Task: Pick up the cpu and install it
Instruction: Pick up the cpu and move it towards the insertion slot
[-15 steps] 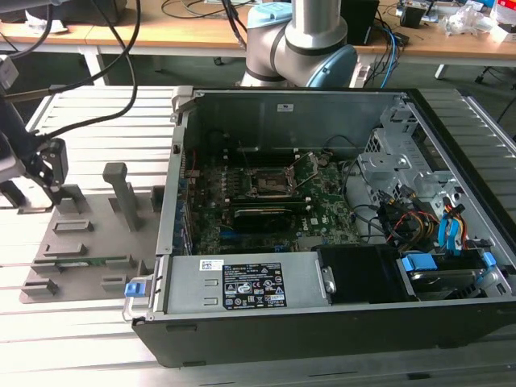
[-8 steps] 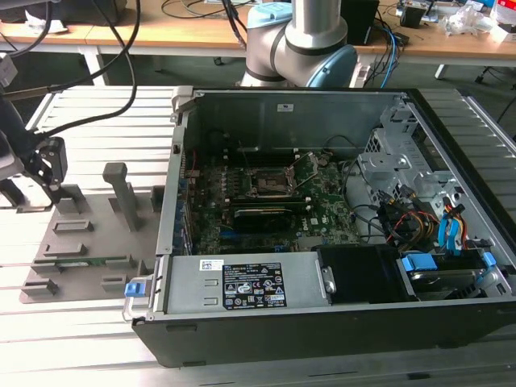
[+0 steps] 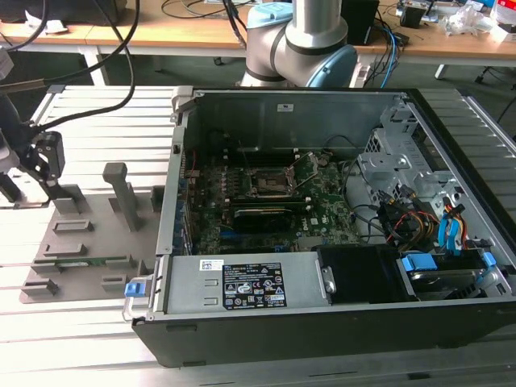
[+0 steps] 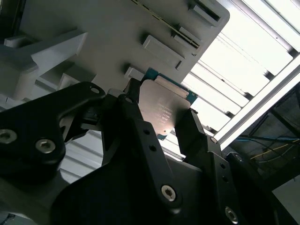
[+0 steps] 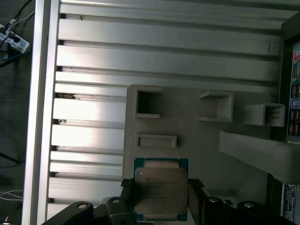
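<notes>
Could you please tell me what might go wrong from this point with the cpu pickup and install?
The gripper flanks the cpu on just two opposite edges, so it could tilt or slip when lifted. The upright post on the grey fixture tray and the computer case wall stand between it and the socket, so a low transfer might clip them.

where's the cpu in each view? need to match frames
Exterior view: too small to tell; hand at the grey tray, exterior view's left.
First wrist view: cpu gripped in the hand, tray behind it.
Second wrist view: cpu between the hand's fingers.
Shared landmark: the grey tray.
</notes>
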